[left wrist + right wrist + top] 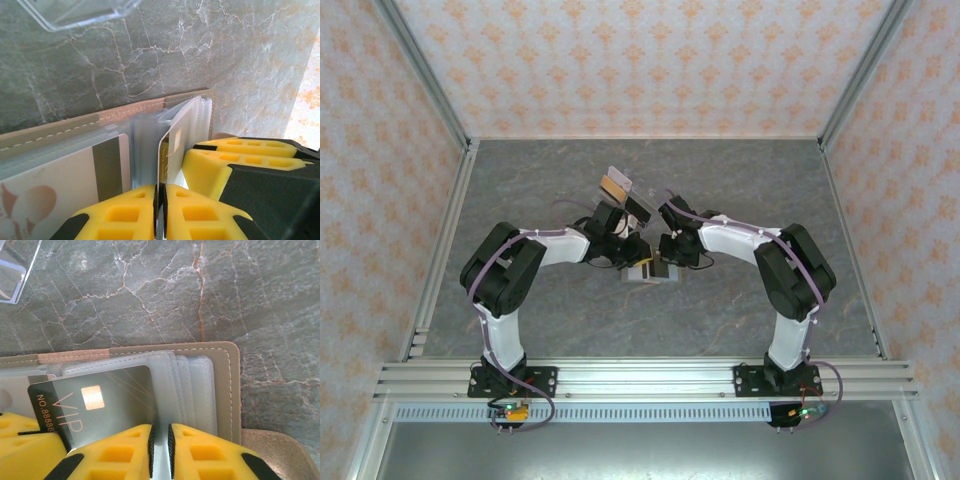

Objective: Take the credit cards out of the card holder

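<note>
Crowding the card holder (227,390): left claw (160,195) pinching a card (172,145), right claw (160,445) part open over the sleeves, clear tray (75,15) beyond.

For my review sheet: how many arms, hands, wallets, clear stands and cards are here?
Arms: 2 (left arm, right arm)
Hands: 2 (left hand, right hand)
Wallet: 1
Clear stand: 1
Cards: overlapping in sleeves, no sure count
Total without cards: 6

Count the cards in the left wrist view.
2. One striped card lies in the card holder, lower left; one chip card stands edge-on, pinched by the left gripper. More may hide inside.
</note>
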Robot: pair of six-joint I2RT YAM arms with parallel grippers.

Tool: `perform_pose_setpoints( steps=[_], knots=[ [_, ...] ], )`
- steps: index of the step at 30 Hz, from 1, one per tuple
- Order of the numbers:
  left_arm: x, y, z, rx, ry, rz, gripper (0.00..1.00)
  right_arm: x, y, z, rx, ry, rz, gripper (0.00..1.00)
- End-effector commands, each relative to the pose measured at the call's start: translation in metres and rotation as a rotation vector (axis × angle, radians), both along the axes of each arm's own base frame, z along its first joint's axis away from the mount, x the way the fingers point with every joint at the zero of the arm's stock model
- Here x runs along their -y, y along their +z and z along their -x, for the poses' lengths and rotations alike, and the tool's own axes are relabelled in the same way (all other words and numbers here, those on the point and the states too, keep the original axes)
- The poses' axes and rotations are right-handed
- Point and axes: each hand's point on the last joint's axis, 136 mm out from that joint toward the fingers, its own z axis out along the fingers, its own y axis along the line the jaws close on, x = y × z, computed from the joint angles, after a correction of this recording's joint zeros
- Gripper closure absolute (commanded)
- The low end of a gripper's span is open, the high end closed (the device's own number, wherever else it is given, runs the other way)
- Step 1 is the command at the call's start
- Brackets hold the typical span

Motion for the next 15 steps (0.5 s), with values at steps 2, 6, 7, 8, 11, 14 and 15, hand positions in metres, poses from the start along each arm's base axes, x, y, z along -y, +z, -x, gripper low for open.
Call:
perform_pose_setpoints(
  steps=[2, 6, 7, 8, 11, 14, 15],
  knots=[
    [0.003, 0.021, -0.004, 0.05, -0.009, 0.057, 0.89, 0.02, -0.023, 0.012, -0.06, -0.021, 0.11, 0.83],
    [-0.005, 0.018, -0.004, 0.044, 0.005, 0.034, 0.94, 0.019, -0.019, 0.01, -0.05, -0.023, 0.104, 0.83],
    [-0.008, 0.017, -0.003, 0.042, 0.008, 0.023, 0.95, 0.018, -0.017, 0.009, -0.042, -0.023, 0.097, 0.83],
    [-0.014, 0.015, -0.002, 0.034, 0.012, 0.004, 0.96, 0.016, -0.013, 0.008, -0.033, -0.02, 0.086, 0.83],
    [-0.027, 0.018, 0.001, 0.037, 0.015, -0.04, 0.98, 0.009, 0.001, 0.002, 0.007, -0.004, 0.036, 0.8],
    [-0.039, 0.03, 0.001, 0.063, 0.02, -0.067, 0.99, 0.001, 0.027, -0.008, 0.092, -0.006, -0.035, 0.79],
    [-0.043, 0.035, 0.001, 0.07, 0.025, -0.073, 1.0, -0.004, 0.037, -0.011, 0.125, -0.001, -0.07, 0.75]
  ],
)
